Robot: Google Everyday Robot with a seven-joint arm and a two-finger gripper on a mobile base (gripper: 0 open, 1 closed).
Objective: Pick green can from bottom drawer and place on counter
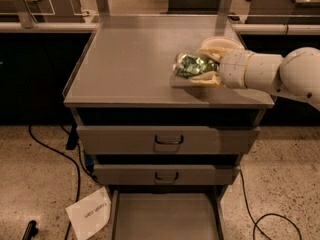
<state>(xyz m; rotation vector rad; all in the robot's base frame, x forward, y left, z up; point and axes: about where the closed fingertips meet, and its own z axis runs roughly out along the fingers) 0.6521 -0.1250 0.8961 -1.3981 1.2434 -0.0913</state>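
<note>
Placing step now: claw point(190, 70) opening on the green can point(192, 63), right of centre, low over the table point(130, 59) — touching or not, hard to tell. Down at the lower edge, bottom drawer point(167, 216) open, can out of it. Next: lift away. Front rim close below — plenty of open surface to the left.

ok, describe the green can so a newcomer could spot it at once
Find the grey drawer cabinet; its wide flat top is the counter. On its right side, the gripper of the white arm is opening around the green can. It is the only shiny, crumpled green thing against that dull grey top.
</note>
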